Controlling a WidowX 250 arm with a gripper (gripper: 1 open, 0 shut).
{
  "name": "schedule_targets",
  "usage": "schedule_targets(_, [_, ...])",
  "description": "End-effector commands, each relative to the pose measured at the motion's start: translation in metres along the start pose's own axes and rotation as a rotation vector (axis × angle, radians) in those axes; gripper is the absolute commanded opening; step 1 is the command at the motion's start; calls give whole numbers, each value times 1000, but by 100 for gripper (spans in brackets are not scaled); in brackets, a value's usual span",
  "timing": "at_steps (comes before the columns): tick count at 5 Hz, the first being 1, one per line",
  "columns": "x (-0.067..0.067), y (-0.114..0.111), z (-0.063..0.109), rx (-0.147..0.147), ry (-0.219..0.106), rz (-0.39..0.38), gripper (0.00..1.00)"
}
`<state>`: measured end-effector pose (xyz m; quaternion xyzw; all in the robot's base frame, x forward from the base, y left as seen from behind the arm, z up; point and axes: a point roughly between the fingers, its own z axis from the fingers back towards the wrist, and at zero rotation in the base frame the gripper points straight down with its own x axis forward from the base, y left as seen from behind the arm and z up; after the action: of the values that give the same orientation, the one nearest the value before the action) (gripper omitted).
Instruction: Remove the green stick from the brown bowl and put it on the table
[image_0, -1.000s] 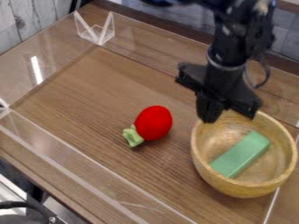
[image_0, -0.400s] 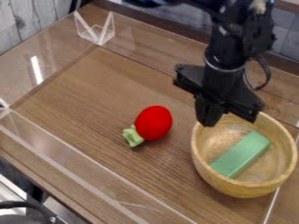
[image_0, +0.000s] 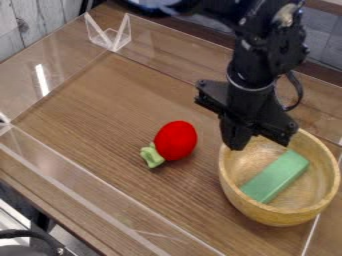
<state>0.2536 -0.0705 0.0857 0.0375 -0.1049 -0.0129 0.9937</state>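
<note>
The black claw (image_0: 242, 138) hangs from the dark arm (image_0: 271, 45) at the right of the scene, pointing steeply downward, with its tip just above the far-left part of the brown bowl's rim. Its jaws are pressed together with nothing between them; it grips no object. The broad black bracket at its wrist spreads out to both sides above the tip.

The brown bowl (image_0: 238, 189) sits on the counter (image_0: 94, 110) near the right edge, close to the clear acrylic wall (image_0: 323, 232) there. It is round, light tan, with a thick rim. Inside it lies the green stick (image_0: 277, 176), a flat pale green block resting slantwise on the bowl's inner slope, one end toward the far right of the rim and the other toward the near left. The stick lies to the right of the claw's tip and is not touched by it.

Left of the bowl, apart from it, a red fruit-shaped toy (image_0: 175, 139) rests on the wood-grain counter, its small green stem (image_0: 152, 157) pointing toward the near left. Another clear acrylic wall (image_0: 54, 165) edges the counter along the left and near side, and a folded clear piece (image_0: 108, 32) stands at the far corner.
</note>
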Motion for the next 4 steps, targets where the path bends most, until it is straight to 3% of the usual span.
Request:
schedule_targets(1, [12, 0, 18, 4, -36, 77, 0])
schedule_targets(2, [18, -1, 32, 12, -45, 147, 0])
schedule_targets(3, [22, 9, 37, 1, -44, 111, 0])
schedule_targets(4, [25, 12, 35, -13, -39, 61, 100])
